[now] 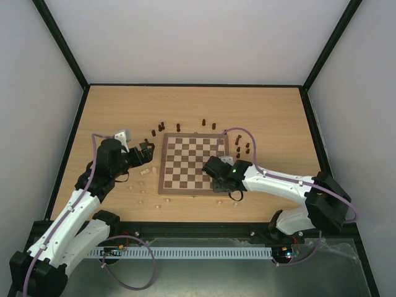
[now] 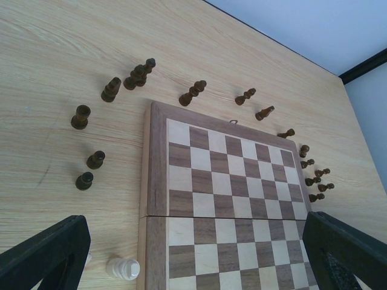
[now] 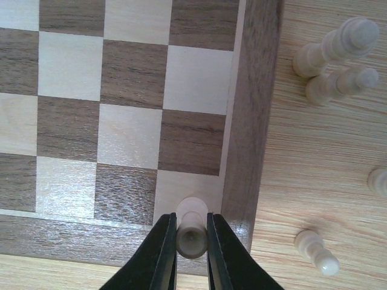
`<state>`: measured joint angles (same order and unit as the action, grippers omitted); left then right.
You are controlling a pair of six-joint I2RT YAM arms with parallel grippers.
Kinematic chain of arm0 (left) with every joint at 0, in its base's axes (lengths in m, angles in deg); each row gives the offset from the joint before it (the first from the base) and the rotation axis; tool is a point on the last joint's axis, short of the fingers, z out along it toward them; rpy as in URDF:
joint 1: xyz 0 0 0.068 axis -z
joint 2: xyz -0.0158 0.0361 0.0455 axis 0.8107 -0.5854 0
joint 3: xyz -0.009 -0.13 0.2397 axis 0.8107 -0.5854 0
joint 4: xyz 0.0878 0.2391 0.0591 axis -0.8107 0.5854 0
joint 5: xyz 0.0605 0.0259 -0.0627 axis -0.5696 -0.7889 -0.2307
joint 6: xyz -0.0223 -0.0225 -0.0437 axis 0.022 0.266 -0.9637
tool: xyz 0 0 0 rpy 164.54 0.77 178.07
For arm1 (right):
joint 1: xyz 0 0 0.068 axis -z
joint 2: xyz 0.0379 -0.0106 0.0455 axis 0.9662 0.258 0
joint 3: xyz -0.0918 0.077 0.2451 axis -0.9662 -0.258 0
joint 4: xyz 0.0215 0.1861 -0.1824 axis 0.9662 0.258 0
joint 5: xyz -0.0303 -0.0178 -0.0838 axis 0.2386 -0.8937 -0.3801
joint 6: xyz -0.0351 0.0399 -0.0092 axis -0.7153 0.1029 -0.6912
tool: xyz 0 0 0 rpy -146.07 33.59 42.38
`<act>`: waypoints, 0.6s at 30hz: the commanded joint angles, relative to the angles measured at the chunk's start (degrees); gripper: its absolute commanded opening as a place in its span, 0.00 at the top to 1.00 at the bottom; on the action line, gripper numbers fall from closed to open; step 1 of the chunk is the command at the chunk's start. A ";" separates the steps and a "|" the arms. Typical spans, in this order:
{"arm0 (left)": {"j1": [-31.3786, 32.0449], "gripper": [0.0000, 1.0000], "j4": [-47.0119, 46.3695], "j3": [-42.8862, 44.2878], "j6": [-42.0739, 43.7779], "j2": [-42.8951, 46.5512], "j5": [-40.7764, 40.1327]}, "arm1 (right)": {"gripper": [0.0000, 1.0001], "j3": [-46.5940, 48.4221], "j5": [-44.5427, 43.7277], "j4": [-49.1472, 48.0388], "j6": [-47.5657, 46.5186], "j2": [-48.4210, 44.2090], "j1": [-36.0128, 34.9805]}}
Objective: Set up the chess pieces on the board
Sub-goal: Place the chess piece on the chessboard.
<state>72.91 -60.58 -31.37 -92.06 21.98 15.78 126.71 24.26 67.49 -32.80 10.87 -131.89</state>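
Now, right end effector (image 3: 192,220): pinching pale piece (image 3: 192,232) at board's (image 3: 248,121) 5 o'clock corner, probably to seat it.
Left end effector (image 2: 193,254): spread, idle.

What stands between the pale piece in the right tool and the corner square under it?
Nothing visible. The right tool holds the pale piece right over the cream corner square, which is bare; the other pale pieces stand off the board.

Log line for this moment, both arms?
left tool: open, empty | right tool: shut on pale piece at corner square of board | dark pieces: off board
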 commanded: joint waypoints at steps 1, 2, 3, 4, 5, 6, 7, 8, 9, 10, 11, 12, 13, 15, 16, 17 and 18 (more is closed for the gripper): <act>0.21 0.00 0.69 -1.09 -0.33 0.14 -0.39 | 0.86 1.35 0.12 0.69 -0.20 1.27 -0.73; 0.21 0.00 0.57 -1.14 -0.37 0.14 -0.41 | 0.85 1.40 0.14 0.59 -0.12 1.41 -0.77; 0.17 0.00 0.56 -1.16 -0.37 0.11 -0.39 | 0.85 1.32 0.00 0.55 -0.18 1.49 -0.73; 0.21 0.00 0.56 -1.16 -0.34 0.11 -0.39 | 0.85 1.24 0.05 0.50 -0.19 1.57 -0.73; 0.23 0.00 0.57 -1.11 -0.32 0.04 -0.32 | 0.84 1.20 -0.01 0.35 -0.18 1.61 -0.74; 0.16 0.00 0.62 -1.08 -0.33 0.11 -0.30 | 0.84 1.13 0.00 0.25 -0.18 1.54 -0.73; 0.19 0.01 0.71 -1.07 -0.32 0.07 -0.30 | 0.83 0.95 0.04 0.15 -0.11 1.49 -0.77; 0.21 0.00 0.80 -1.04 -0.36 0.18 -0.38 | 0.82 0.92 -0.01 0.05 -0.11 1.40 -0.75; 0.22 0.01 0.81 -1.09 -0.34 0.22 -0.43 | 0.80 0.96 0.08 0.11 -0.10 1.31 -0.75; 0.24 0.01 0.73 -1.16 -0.37 0.21 -0.39 | 0.78 0.92 0.07 0.21 -0.06 1.22 -0.73; 0.22 0.01 0.78 -1.15 -0.37 0.11 -0.39 | 0.75 0.77 0.00 0.21 -0.02 0.97 -0.74; 0.20 0.00 0.73 -1.08 -0.37 0.01 -0.32 | 0.73 0.77 -0.13 0.36 -0.03 0.61 -0.76; 0.16 0.00 0.69 -1.03 -0.48 -0.10 -0.30 | 0.72 0.75 -0.16 0.29 -0.13 0.26 -0.73; 0.19 0.00 0.56 -0.94 -0.68 -0.22 -0.22 | 0.68 0.75 -0.29 0.25 -0.43 -0.72 -0.73; 0.20 0.00 0.56 -0.99 -0.75 -0.23 -0.23 | 0.65 0.74 -0.41 0.30 -0.41 -1.26 -0.73; 0.19 0.01 0.56 -0.98 -0.87 -0.19 -0.26 | 0.63 0.72 -0.44 0.25 -0.49 -1.92 -0.73; 0.20 0.00 0.62 -0.97 -0.90 -0.20 -0.22 | 0.61 0.65 -0.50 0.23 -0.58 -2.58 -0.73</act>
<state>72.91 -60.51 -32.07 -92.14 21.96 15.78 127.11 24.52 66.44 -33.22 10.98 -132.17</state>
